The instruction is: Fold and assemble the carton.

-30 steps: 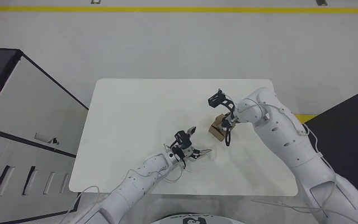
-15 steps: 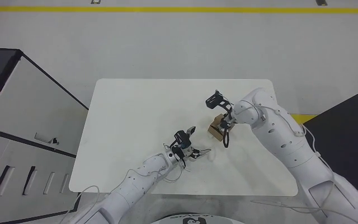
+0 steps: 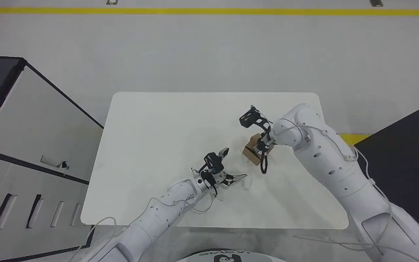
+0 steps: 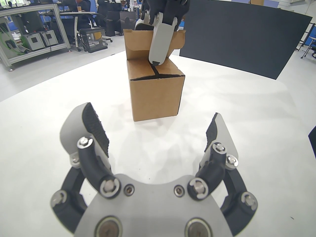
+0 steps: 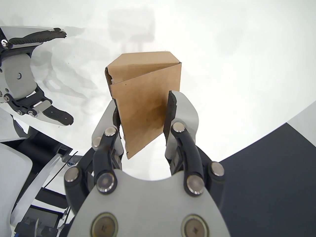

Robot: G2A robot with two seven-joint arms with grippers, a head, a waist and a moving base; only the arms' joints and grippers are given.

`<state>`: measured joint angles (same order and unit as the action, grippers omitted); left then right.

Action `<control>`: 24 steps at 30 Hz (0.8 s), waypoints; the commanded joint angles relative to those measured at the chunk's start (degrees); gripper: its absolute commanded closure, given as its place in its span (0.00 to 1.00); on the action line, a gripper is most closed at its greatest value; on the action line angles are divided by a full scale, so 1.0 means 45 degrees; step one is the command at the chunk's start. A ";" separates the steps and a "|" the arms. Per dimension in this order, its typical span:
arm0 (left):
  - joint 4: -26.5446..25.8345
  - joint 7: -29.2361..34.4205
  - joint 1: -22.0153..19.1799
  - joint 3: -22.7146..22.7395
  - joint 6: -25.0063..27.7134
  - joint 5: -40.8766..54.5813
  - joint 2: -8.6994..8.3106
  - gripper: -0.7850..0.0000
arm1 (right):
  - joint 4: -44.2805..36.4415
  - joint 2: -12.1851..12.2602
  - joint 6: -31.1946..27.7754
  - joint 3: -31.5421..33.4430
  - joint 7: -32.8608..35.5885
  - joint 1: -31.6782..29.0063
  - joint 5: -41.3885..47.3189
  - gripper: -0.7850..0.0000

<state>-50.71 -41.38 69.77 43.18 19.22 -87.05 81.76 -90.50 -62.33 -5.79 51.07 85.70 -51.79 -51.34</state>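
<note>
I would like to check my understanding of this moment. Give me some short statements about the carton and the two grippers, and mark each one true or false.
1. The left gripper is open and holds nothing. True.
2. The carton lies flat and unfolded. False: it stands as a box, with its lid flap upright.
3. The right gripper grips the lid flap. True.
4. The left gripper touches the carton. False: bare table shows between them.
</note>
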 commanded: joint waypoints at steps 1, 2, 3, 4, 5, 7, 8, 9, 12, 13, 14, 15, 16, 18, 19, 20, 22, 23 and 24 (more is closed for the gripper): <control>-0.0002 0.0002 -0.0003 -0.0008 0.0015 -0.0017 0.0000 0.00 | -0.0065 0.0009 -0.0051 0.0011 -0.0008 -0.0025 -0.0039 0.52; -0.0007 -0.0011 -0.0001 -0.0010 0.0027 -0.0008 0.0000 0.00 | -0.0103 0.0013 -0.0077 0.0017 -0.0002 -0.0042 -0.0047 0.51; -0.0009 -0.0016 0.0001 -0.0013 0.0031 -0.0005 0.0002 0.00 | -0.0133 0.0018 -0.0087 0.0033 -0.0005 -0.0061 -0.0043 0.51; -0.0009 -0.0014 0.0001 -0.0016 0.0028 -0.0004 0.0003 0.00 | -0.0158 0.0023 -0.0087 0.0049 0.0005 -0.0077 -0.0046 0.51; -0.0008 -0.0013 0.0000 -0.0018 0.0025 -0.0002 0.0005 0.00 | -0.0196 0.0028 -0.0097 0.0068 -0.0004 -0.0093 -0.0044 0.51; 0.0000 0.0005 -0.0011 -0.0029 0.0029 -0.0028 0.0006 0.00 | -0.0258 0.0041 -0.0124 0.0117 -0.0008 -0.0127 -0.0028 0.53; -0.0003 0.0009 -0.0013 -0.0031 0.0027 -0.0027 0.0007 0.00 | -0.0297 0.0048 -0.0135 0.0140 -0.0006 -0.0139 -0.0028 0.53; -0.0004 0.0012 -0.0013 -0.0032 0.0026 -0.0025 0.0008 0.00 | -0.0329 0.0054 -0.0144 0.0165 0.0005 -0.0155 -0.0015 0.54; -0.0011 0.0022 -0.0013 -0.0040 0.0019 -0.0020 0.0012 0.00 | -0.0440 0.0072 -0.0189 0.0222 0.0029 -0.0207 0.0033 0.55; -0.0014 0.0026 -0.0014 -0.0042 0.0016 -0.0018 0.0014 0.00 | -0.0469 0.0077 -0.0214 0.0238 0.0049 -0.0221 0.0058 0.55; -0.0016 0.0029 -0.0013 -0.0043 0.0014 -0.0016 0.0015 0.00 | -0.0512 0.0081 -0.0249 0.0248 0.0053 -0.0233 0.0081 0.55; -0.0016 0.0029 -0.0012 -0.0045 0.0012 -0.0015 0.0015 0.00 | -0.0544 0.0084 -0.0289 0.0264 0.0050 -0.0251 0.0149 0.55; -0.0017 0.0030 -0.0012 -0.0046 0.0010 -0.0015 0.0016 0.00 | -0.0563 0.0089 -0.0313 0.0287 0.0058 -0.0262 0.0198 0.54; -0.0015 0.0051 -0.0005 -0.0040 0.0005 0.0021 0.0019 0.00 | -0.0598 0.0095 -0.0354 0.0344 0.0053 -0.0293 0.0402 0.52; -0.0020 0.0058 -0.0002 -0.0042 0.0000 0.0025 0.0021 0.00 | -0.0600 0.0101 -0.0385 0.0377 0.0062 -0.0296 0.0465 0.52; -0.0023 0.0062 0.0000 -0.0042 -0.0004 0.0026 0.0021 0.00 | -0.0603 0.0107 -0.0407 0.0399 0.0072 -0.0305 0.0516 0.51; -0.0022 0.0060 0.0006 -0.0039 -0.0014 0.0032 0.0021 0.00 | -0.0585 0.0114 -0.0441 0.0472 0.0078 -0.0324 0.0758 0.51; -0.0010 0.0077 0.0017 -0.0033 -0.0037 0.0047 0.0021 0.00 | -0.0581 0.0120 -0.0441 0.0511 0.0074 -0.0326 0.0828 0.49; -0.0002 0.0116 0.0031 -0.0023 -0.0076 0.0077 0.0023 0.00 | -0.0569 0.0124 -0.0424 0.0565 0.0043 -0.0343 0.0967 0.49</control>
<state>-50.76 -41.00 69.85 43.04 19.04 -86.81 81.85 -93.10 -61.79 -7.76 53.41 86.02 -53.28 -47.49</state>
